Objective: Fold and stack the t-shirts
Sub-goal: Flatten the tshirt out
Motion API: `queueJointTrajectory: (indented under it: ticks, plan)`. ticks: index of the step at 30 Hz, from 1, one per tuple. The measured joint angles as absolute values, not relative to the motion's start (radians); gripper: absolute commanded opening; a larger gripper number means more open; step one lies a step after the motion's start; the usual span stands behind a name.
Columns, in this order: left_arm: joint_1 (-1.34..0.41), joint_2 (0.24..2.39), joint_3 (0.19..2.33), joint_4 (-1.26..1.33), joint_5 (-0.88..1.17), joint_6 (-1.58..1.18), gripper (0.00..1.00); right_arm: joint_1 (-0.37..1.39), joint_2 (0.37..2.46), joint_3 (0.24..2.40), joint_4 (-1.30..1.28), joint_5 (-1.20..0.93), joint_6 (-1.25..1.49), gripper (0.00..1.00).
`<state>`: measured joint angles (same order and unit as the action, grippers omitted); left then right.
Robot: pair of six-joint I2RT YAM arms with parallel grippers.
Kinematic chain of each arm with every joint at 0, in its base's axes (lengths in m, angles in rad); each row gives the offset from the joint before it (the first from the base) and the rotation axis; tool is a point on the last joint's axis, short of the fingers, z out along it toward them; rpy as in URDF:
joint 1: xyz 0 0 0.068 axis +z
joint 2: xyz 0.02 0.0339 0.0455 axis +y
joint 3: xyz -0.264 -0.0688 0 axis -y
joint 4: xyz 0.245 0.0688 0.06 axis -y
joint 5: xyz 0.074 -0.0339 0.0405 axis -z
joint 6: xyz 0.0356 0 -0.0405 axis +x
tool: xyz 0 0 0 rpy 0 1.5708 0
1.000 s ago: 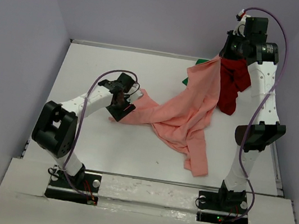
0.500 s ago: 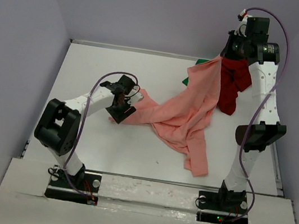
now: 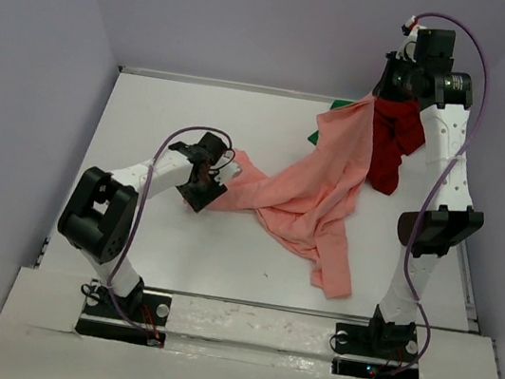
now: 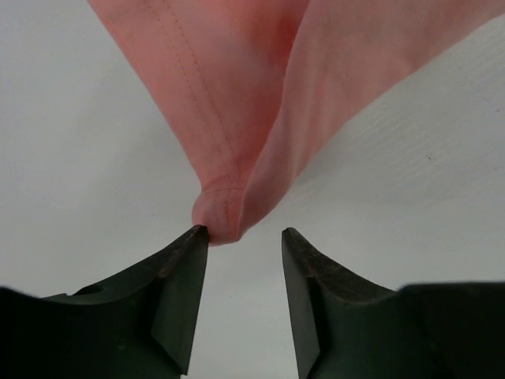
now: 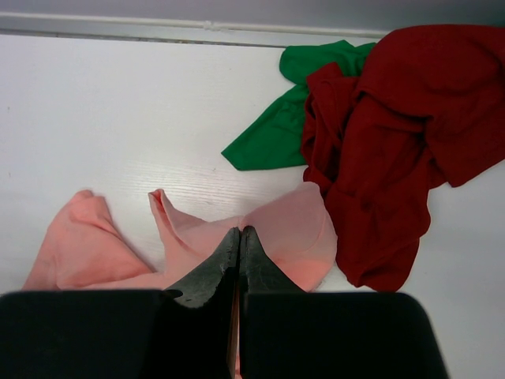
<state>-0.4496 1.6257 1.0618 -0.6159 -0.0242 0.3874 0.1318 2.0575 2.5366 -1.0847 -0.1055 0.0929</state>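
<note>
1. The right end effector (image 5: 239, 230) is pinched tight on the salmon-pink shirt (image 3: 320, 191), lifting one end off the desk (image 3: 178, 110).
2. The left end effector (image 4: 245, 237) stands narrowly parted, with a pink corner just ahead of its tips.
3. The dark red shirt (image 5: 394, 134) and green shirt (image 5: 272, 138) lie beyond the right end effector.

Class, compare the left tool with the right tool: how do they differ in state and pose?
The left tool is open, a corner of the salmon-pink shirt at its tips; the right tool is shut on that shirt. The left tool sits low by the table; the right tool hangs high, holding cloth up. Both are black and two-fingered.
</note>
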Motion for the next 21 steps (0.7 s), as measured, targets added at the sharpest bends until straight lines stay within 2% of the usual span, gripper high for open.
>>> queueJointTrajectory:
  ticks: [1,2,8,10,11,17,21]
  plan:
    - [-0.450,1.625,1.056,-0.615,-0.023,0.387,0.46,0.132,2.057,2.537,-1.084,-0.105,0.093,0.00]
    - [-0.450,1.625,1.051,-0.614,-0.022,0.383,0.45,0.132,2.057,2.537,-1.085,-0.105,0.093,0.00]
    - [-0.450,1.618,1.037,-0.605,-0.021,0.385,0.45,0.132,2.057,2.537,-1.085,-0.105,0.093,0.00]
    - [-0.450,1.618,1.037,-0.599,-0.024,0.385,0.48,0.132,2.057,2.537,-1.085,-0.105,0.093,0.00]
    - [-0.450,1.618,1.038,-0.598,-0.027,0.385,0.55,0.132,2.057,2.537,-1.085,-0.105,0.093,0.00]
    - [-0.450,1.618,1.037,-0.585,-0.056,0.385,0.63,0.132,2.057,2.537,-1.084,-0.106,0.093,0.00]
    - [-0.449,1.618,1.037,-0.575,-0.072,0.384,0.63,0.132,2.057,2.537,-1.085,-0.105,0.093,0.00]
